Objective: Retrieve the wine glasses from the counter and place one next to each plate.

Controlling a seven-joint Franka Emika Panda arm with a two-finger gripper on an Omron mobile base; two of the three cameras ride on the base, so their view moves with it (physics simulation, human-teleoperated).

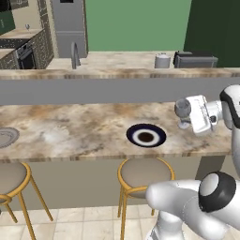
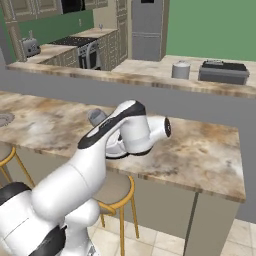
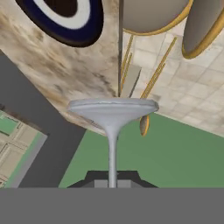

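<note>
**Setting the held glass beside the dark-rimmed plate**

While the glass hangs above the bar, lower it slowly and keep the stem vertical, so that the round foot meets the stone flat rather than on its edge.

At the far left of the left base view, a grey round shallow plate with a broad raised rim (image 1: 6, 137) lies on the mottled tan-brown stone bar top (image 1: 79, 131), well apart from the arm. Two round cushioned stools with yellow metal frames (image 1: 143, 176) stand below the bar edge. Near the middle of the bar lies a round plate with a dark blue rim, white ring and dark centre (image 1: 146, 135). Just to its right, the small stemmed wine glass of translucent grey-blue glass (image 1: 183, 110) is carried by the white arm's two-finger gripper (image 1: 187, 123), above the bar surface.

In the hand view the jaws are clamped on the thin stem of the wine glass (image 3: 112, 131), with the foot or bowl spreading wide beyond them; which end it is cannot be told.

Judged from this position, the set-down spot is the bare stone between the plate and the bar's right end. Release only once the foot rests flat; the thin stem and smooth glass will tip easily.
</note>
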